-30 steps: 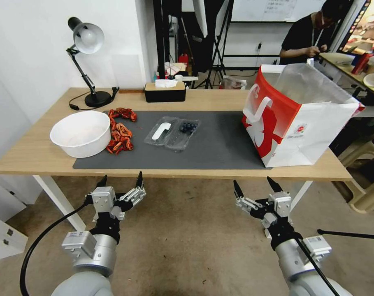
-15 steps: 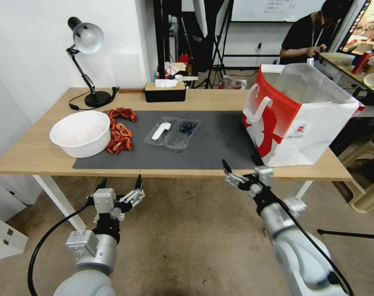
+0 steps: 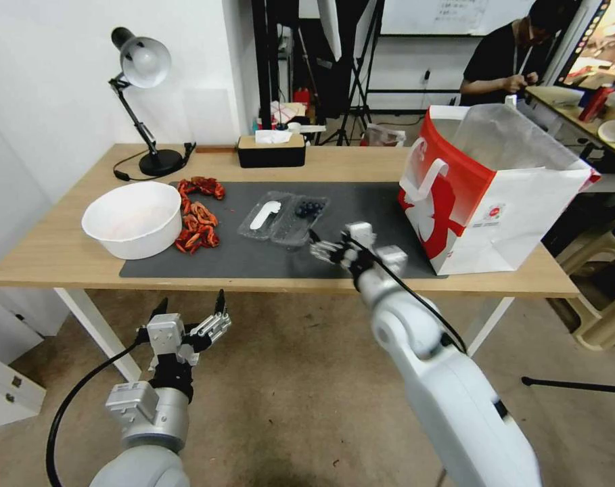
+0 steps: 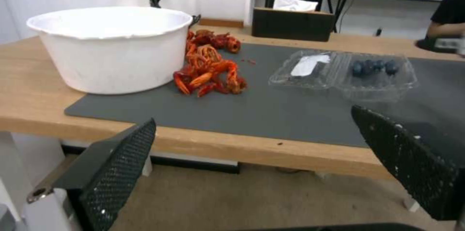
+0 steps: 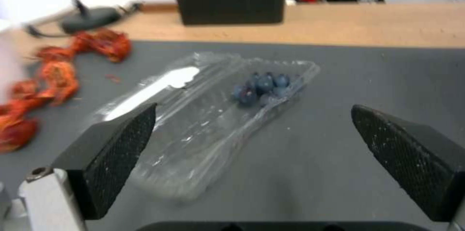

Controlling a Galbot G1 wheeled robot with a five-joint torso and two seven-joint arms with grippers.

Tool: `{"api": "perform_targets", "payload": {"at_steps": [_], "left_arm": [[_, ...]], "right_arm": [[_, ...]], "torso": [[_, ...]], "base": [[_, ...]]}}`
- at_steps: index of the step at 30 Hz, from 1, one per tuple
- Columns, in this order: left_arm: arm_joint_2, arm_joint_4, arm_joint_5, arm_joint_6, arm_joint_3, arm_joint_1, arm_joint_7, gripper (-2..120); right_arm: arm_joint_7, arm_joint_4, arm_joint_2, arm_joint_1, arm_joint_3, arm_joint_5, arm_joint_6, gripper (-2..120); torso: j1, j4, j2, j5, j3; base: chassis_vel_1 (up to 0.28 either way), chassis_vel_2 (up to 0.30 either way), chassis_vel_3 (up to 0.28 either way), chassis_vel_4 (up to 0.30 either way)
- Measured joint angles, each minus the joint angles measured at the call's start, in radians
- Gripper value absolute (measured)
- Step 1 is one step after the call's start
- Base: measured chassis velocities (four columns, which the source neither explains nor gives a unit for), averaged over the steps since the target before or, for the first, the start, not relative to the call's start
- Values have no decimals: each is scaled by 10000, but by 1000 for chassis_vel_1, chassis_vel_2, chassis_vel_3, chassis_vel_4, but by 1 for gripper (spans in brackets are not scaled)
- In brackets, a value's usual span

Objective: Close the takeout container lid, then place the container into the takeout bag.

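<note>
The takeout container lies open and flat on the dark grey mat near the middle of the desk, its base half cradling a small cluster of dark blueberries and the lid, with its white oblong label, folded out beside it on the side towards the bowl. It is thin, clear, crinkled plastic with ribbed walls, likely to flex under any push. The right gripper hangs low over the mat just beside the base half, fingers spread wide and grasping nothing, seemingly lined up to reach the clamshell. The left gripper waits below the desk edge, its mesh-textured fingers released too. A heap of red crayfish separates the container from the round white bowl. The takeout bag stands upright at the right end, mouth open, clear liner showing, ready to receive.
</note>
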Motion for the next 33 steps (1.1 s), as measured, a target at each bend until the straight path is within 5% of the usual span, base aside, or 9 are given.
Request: {"api": "perform_targets", "payload": {"at_steps": [9, 33], "left_arm": [[-89, 203, 14, -152, -6, 34, -36, 100], [86, 300, -67, -163, 71, -144, -217, 100]], "right_arm": [[2069, -1640, 561, 1873, -1017, 1907, -1609, 100], [3347, -2089, 355, 1940, -989, 3481, -1623, 100]], "torso": [[0, -1, 0, 1, 0], [0, -2, 2, 3, -2]], "base": [[0, 0, 0, 0], [0, 0, 0, 0]]}}
